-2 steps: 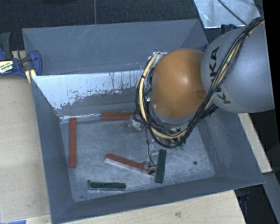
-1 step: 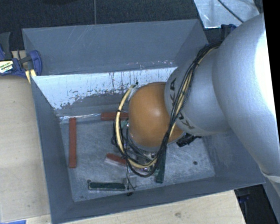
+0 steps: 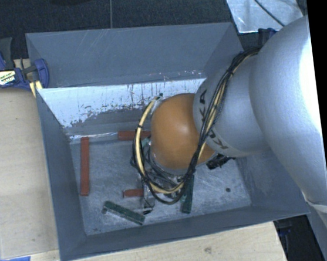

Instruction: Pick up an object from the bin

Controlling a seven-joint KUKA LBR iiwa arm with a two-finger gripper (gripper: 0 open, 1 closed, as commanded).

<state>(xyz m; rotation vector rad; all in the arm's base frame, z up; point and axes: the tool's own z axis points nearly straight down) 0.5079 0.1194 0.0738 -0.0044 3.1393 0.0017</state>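
Red-brown stub (image 3: 131, 192) is the one to watch: it lies flat on the floor of the bin (image 3: 64, 186), toward the front, just left of where the gripper (image 3: 147, 198) sits low under the orange cover (image 3: 173, 134) and a tangle of cables (image 3: 158, 183). Clenched or released? Can't tell from up here, the cover and cables hide it, and nothing can be seen held. Just in front of the stub lies a dark green strip (image 3: 123, 213), flat and angled; a second green strip (image 3: 188, 198) lies on the gripper's other side. A long red-brown stick (image 3: 84, 166) lies well apart by the left wall, and a shorter red-brown stick (image 3: 130, 135) lies along the back.

The stub looks like a short, rigid bar, probably light and not fragile, so it should tolerate a firm pinch. My call: take it across its narrow width near the middle, so it doesn't pivot. Lying flat on the floor, it offers little height to bite on, and a shallow grip could let it slide away.
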